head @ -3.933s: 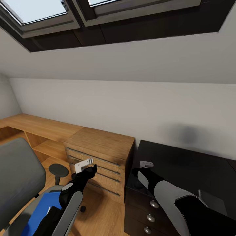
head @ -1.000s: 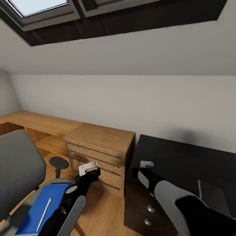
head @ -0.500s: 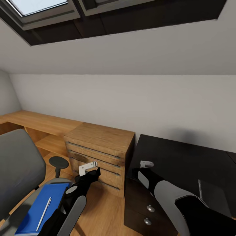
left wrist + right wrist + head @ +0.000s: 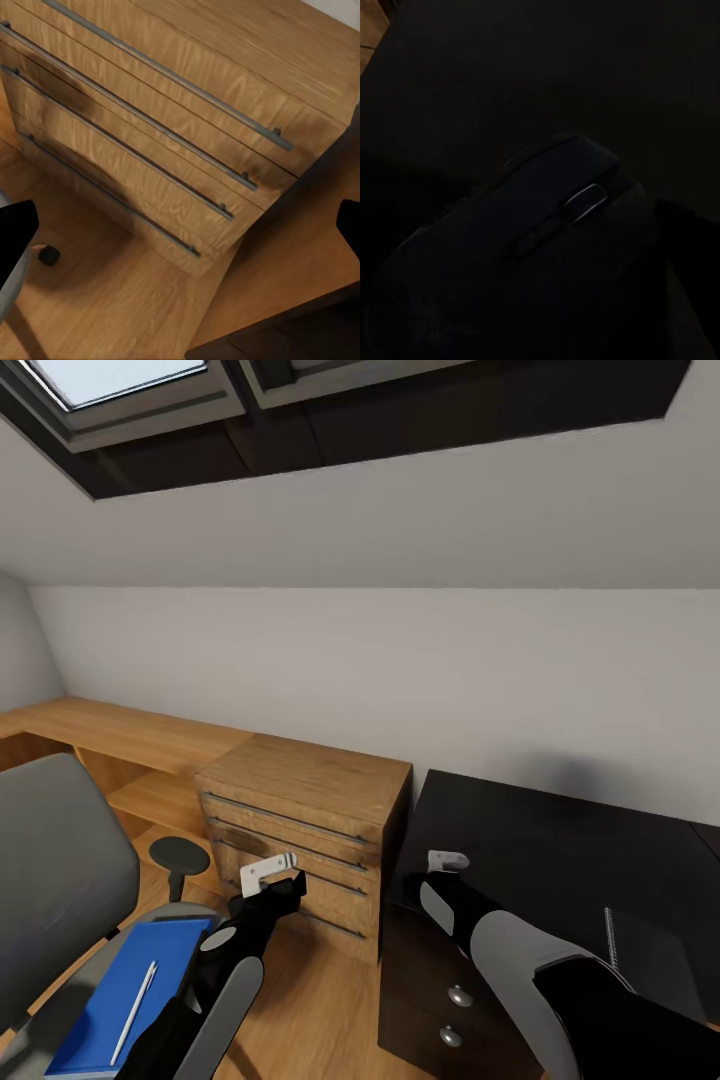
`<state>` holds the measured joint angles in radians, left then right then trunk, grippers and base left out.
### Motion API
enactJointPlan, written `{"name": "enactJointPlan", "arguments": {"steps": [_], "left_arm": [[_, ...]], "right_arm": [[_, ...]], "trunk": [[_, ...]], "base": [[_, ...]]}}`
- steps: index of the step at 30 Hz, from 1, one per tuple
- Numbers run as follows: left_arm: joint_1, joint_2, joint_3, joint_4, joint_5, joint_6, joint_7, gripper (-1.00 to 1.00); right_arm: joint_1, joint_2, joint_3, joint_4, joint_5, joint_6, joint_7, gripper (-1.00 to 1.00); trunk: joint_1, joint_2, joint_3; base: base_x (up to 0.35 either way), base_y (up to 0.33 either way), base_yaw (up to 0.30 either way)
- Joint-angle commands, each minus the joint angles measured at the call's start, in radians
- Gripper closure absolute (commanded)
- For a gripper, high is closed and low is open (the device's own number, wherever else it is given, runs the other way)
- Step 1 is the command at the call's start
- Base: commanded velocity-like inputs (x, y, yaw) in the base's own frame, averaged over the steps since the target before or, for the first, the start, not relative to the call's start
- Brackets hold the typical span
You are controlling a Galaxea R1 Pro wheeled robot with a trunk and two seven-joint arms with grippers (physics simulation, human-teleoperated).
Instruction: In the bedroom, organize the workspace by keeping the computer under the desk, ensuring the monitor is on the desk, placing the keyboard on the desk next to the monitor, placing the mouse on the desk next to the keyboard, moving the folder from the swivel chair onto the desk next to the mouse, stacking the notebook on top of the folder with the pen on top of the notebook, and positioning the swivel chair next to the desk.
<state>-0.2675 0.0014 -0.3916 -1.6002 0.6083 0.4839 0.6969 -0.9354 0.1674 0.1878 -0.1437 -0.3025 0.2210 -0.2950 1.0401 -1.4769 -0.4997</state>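
Observation:
The grey swivel chair (image 4: pixel 55 890) stands at the lower left. On its seat lies the blue folder (image 4: pixel 120 990) with the white pen (image 4: pixel 135 997) on top. The black desk (image 4: pixel 540 850) fills the lower right, and the grey notebook (image 4: pixel 650 960) lies on it near the right edge. My left gripper (image 4: pixel 285 885) hangs open in front of the wood cabinet, its fingertips (image 4: pixel 15 229) wide apart. My right gripper (image 4: pixel 418 888) hovers over the desk's left corner, shut on the black mouse (image 4: pixel 547 240). Computer, monitor and keyboard are out of view.
A light wood cabinet (image 4: pixel 300 810) with bar-handled drawers (image 4: pixel 150 135) stands between chair and desk, joined to a low wood shelf (image 4: pixel 110 735) along the wall. The desk's drawer knobs (image 4: pixel 460 996) face me. A chair caster (image 4: pixel 49 255) rests on the wood floor. A sloped ceiling with skylights hangs overhead.
Since the oldest frame the view has shifted, bringing more of the folder and the pen into sight. Both arms hold the same pose, and nothing moved in the last second.

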Motion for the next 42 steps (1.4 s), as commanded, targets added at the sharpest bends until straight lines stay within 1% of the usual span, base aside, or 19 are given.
{"name": "enactJointPlan", "arguments": {"steps": [1,9,10,13,22,26,28,29,30,31,33,34,36,37,38,39,41,42], "left_arm": [[-0.001,0.0,-0.001,-0.001,0.007,0.002,0.008,-1.0],[-0.001,0.0,-0.002,-0.001,0.003,0.001,0.015,-1.0],[-0.001,0.0,-0.004,-0.001,0.003,0.001,0.035,-1.0],[-0.001,0.0,-0.004,-0.001,0.003,0.0,0.04,-1.0],[-0.001,0.0,-0.004,0.0,0.003,-0.001,0.042,-1.0],[-0.001,0.0,-0.004,0.0,0.004,-0.001,0.043,-1.0],[-0.001,0.0,-0.004,0.0,0.003,-0.001,0.046,-1.0],[-0.001,0.0,-0.004,0.0,0.002,-0.001,0.062,-1.0],[-0.001,0.0,-0.004,0.0,0.002,-0.001,0.077,-1.0],[-0.001,0.0,-0.004,0.0,0.002,-0.001,0.086,-1.0],[-0.001,-0.001,-0.005,0.0,0.002,-0.001,0.12,-1.0],[-0.001,-0.001,-0.005,0.0,0.002,-0.001,0.126,-1.0],[-0.001,-0.002,-0.005,0.0,0.003,-0.001,0.141,-1.0],[-0.001,-0.002,-0.005,0.0,0.003,-0.001,0.143,-1.0],[-0.001,-0.002,-0.006,0.0,0.005,-0.001,0.147,-1.0],[-0.001,-0.002,-0.006,0.0,0.007,-0.001,0.149,-1.0],[-0.001,-0.002,-0.006,0.0,0.008,-0.001,0.15,-1.0],[-0.001,-0.002,-0.006,0.0,0.008,-0.001,0.15,-1.0]], "right_arm": [[0.0,0.0,0.009,-0.002,-0.009,0.006,-0.006,1.0],[0.0,0.0,0.008,-0.002,-0.009,0.006,-0.006,1.0],[0.0,0.0,0.008,-0.002,-0.009,0.005,-0.006,1.0],[0.0,0.0,0.008,-0.002,-0.009,0.005,-0.006,1.0],[0.0,-0.003,0.007,-0.013,-0.012,0.003,-0.005,1.0],[0.0,-0.005,0.005,-0.043,-0.014,0.014,-0.008,1.0],[0.0,-0.005,0.003,-0.081,-0.014,0.052,-0.01,1.0],[0.0,-0.007,0.0,-0.123,-0.017,0.117,-0.012,1.0],[0.0,-0.011,-0.001,-0.148,-0.023,0.152,-0.013,1.0],[0.0,-0.014,-0.002,-0.161,-0.027,0.17,-0.013,1.0],[0.001,-0.033,-0.003,-0.213,-0.049,0.237,-0.014,1.0],[0.001,-0.038,-0.003,-0.226,-0.055,0.251,-0.014,1.0],[0.004,-0.061,-0.003,-0.286,-0.069,0.297,-0.015,1.0],[0.006,-0.067,-0.003,-0.303,-0.071,0.306,-0.016,1.0],[0.02,-0.084,-0.004,-0.354,-0.076,0.326,-0.027,1.0],[0.044,-0.095,-0.004,-0.416,-0.079,0.344,-0.048,1.0],[0.092,-0.101,-0.004,-0.533,-0.081,0.383,-0.097,1.0],[0.127,-0.103,-0.004,-0.606,-0.082,0.406,-0.127,1.0]], "trunk": [[0.0,-0.001,-0.001],[0.0,-0.001,-0.001],[-0.004,0.006,0.002],[-0.015,0.027,0.011],[-0.05,0.09,0.04],[-0.065,0.118,0.052],[-0.073,0.132,0.058],[-0.077,0.139,0.062],[-0.081,0.146,0.065],[-0.084,0.153,0.068],[-0.092,0.167,0.074],[-0.096,0.174,0.077],[-0.104,0.188,0.083],[-0.107,0.195,0.087],[-0.111,0.202,0.09],[-0.115,0.209,0.093],[-0.123,0.223,0.099],[-0.127,0.23,0.102]], "base": [[0.0,0.0,0.0],[0.0,0.0,0.0],[0.0,0.0,0.0],[0.0,0.0,0.0],[0.0,0.0,0.0],[0.0,0.0,0.0],[0.0,0.0,0.0],[0.0,0.0,0.0],[0.0,0.0,0.0],[0.0,0.0,0.0],[0.0,0.0,0.0],[0.0,0.0,0.0],[0.0,0.0,0.0],[0.0,0.0,0.0],[0.0,0.0,0.0],[0.0,0.0,0.0],[-0.06,0.0,0.0],[-0.178,0.0,0.0]]}}
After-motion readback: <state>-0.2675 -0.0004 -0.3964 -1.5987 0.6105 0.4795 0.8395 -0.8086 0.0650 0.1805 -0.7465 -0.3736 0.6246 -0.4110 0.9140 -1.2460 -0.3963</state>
